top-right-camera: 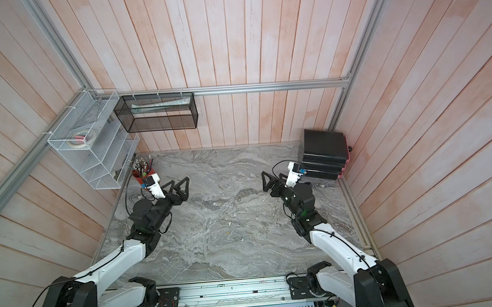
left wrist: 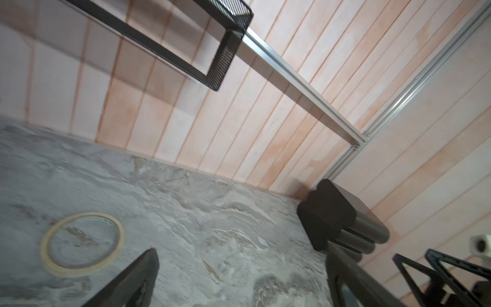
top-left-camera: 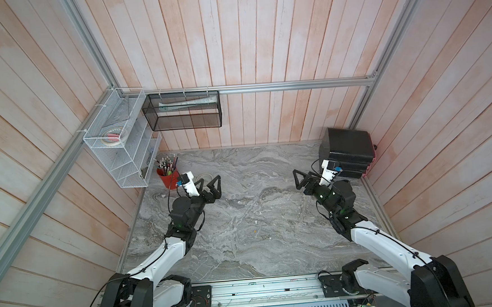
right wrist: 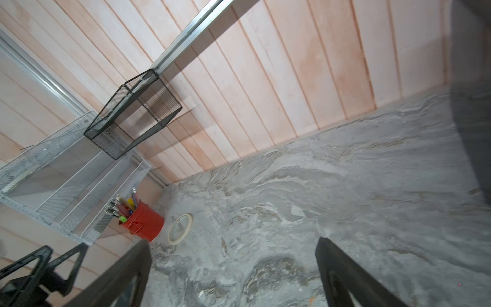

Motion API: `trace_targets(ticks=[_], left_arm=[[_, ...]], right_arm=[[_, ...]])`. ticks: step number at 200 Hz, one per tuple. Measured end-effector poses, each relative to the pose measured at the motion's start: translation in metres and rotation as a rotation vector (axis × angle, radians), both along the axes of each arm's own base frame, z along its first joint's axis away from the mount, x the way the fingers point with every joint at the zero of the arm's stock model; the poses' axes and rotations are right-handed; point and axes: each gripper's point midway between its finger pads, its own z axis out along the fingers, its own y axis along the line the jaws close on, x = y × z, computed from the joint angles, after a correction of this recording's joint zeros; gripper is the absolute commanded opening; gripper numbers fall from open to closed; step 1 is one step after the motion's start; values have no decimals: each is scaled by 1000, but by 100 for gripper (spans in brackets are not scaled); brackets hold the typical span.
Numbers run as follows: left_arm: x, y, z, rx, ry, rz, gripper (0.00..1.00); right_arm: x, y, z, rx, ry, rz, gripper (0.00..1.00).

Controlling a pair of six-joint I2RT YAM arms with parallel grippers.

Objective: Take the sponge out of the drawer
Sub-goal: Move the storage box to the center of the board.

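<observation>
While left gripper (top-left-camera: 208, 185) and right gripper (top-left-camera: 306, 177) stand wide open, empty, the drawer (top-left-camera: 347, 151) looks shut; pulling it open comes next.

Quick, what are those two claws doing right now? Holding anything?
Left gripper: open, holding nothing.
Right gripper: open, holding nothing.

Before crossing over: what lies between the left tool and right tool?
Only bare grey marble tabletop, in both top views; the left tool and right tool are open.
</observation>
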Motion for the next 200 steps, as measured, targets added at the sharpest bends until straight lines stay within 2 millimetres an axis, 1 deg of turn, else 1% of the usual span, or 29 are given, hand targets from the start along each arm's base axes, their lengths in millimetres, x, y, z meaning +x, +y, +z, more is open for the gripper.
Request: trace_targets(ticks=[13,39,52,61,75,90,108,117,126,135,149,176,185,200], left_arm=[[-3,-17,-7,-53,38,-68,100],[-5,-36,-21,-119,108,-162,100],[-8,-44,-22,-149,111,-209,100],[-12,-48,-20,-177,88,-250,100],[-22,-54,-19,-219,44,-314,100],[-33,-56,-24,-257,21,-379,100],[-34,-57,-27,-285,19,-433,100],[-28,-61,-24,-290,13,-458,100],[-18,-65,-19,-293,-8,-472,100],[-7,-68,-11,-294,-43,-481,100],[10,-73,-7,-301,-77,-489,100],[41,-84,-12,-303,-80,-492,100],[48,-85,-15,-294,-71,-475,100],[55,-83,-18,-265,-49,-428,100]], right_arm=[[-3,10,-2,36,0,36,98],[-9,26,-18,78,11,114,98],[-11,33,-24,95,16,154,98],[-11,36,-25,106,20,170,98],[-11,37,-22,125,16,177,98],[-10,35,-17,145,1,168,98],[-4,29,-19,154,11,144,98],[2,23,-22,150,24,124,98],[7,17,-25,144,35,98,98],[10,12,-28,137,42,75,98],[12,6,-32,115,47,42,98],[14,-8,-39,39,66,-40,98],[15,-16,-38,7,65,-82,98],[19,-32,-29,-51,53,-169,98]])
